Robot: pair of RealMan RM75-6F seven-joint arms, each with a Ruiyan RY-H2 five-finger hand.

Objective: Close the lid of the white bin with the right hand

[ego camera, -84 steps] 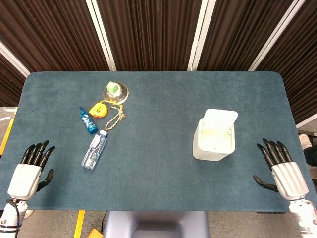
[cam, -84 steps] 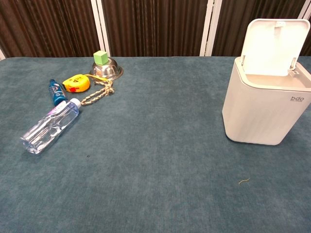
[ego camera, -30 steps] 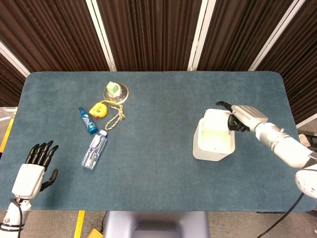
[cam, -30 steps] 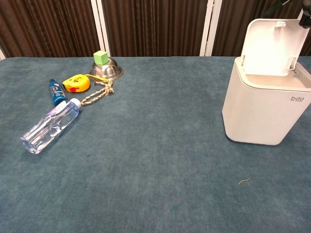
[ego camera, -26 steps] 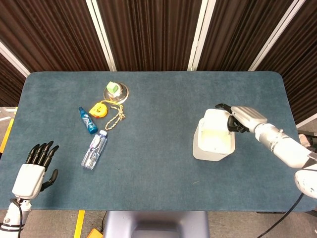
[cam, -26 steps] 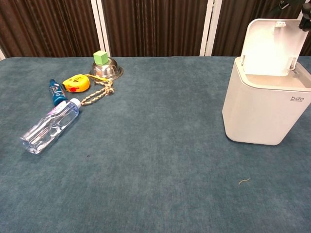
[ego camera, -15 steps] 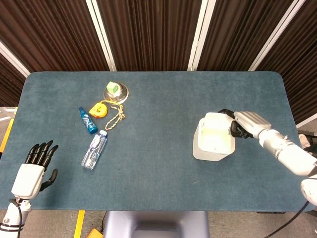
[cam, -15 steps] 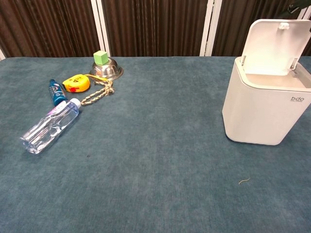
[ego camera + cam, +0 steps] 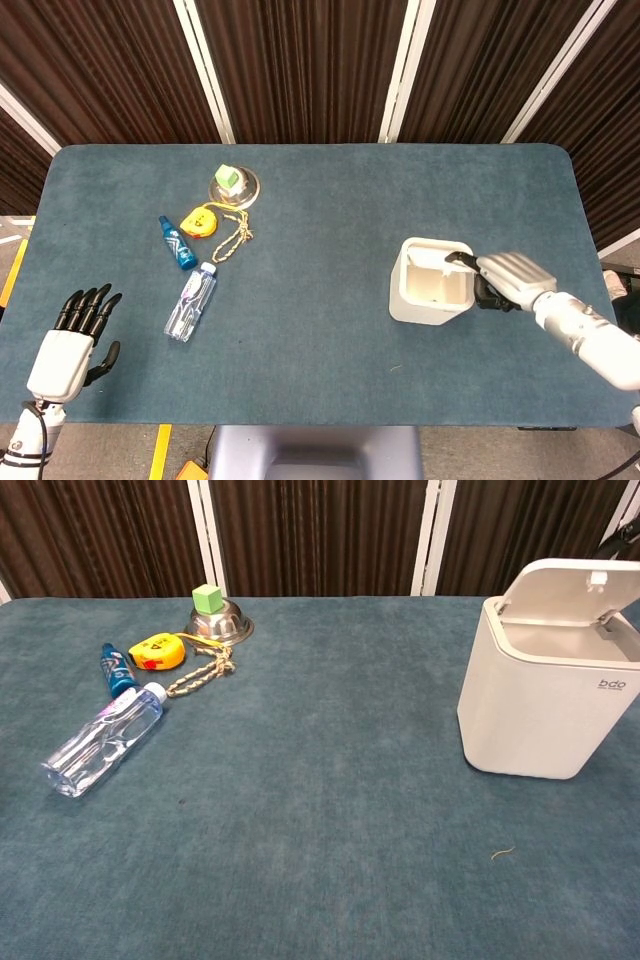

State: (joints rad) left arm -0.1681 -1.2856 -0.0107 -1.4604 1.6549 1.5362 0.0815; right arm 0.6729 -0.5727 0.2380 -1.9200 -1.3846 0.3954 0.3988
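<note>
i'm mid-push: the lid (image 9: 572, 583) of the white bin (image 9: 545, 715) is tilted partway down, not yet shut. the bin stands on the tabletop (image 9: 320, 300), well right of the bottle (image 9: 190, 301). my right robot hand (image 9: 507, 279) presses on the lid from the bin's right side, fingers curled, gripping nothing. next i'd push down until the lid seats flat. the left robot hand (image 9: 70, 345) rests open, far left of the bin.

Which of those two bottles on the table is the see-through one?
The clear plastic bottle, lying on its side nearest the table's front edge. The small blue bottle just behind it, by the yellow tape measure, is opaque.
</note>
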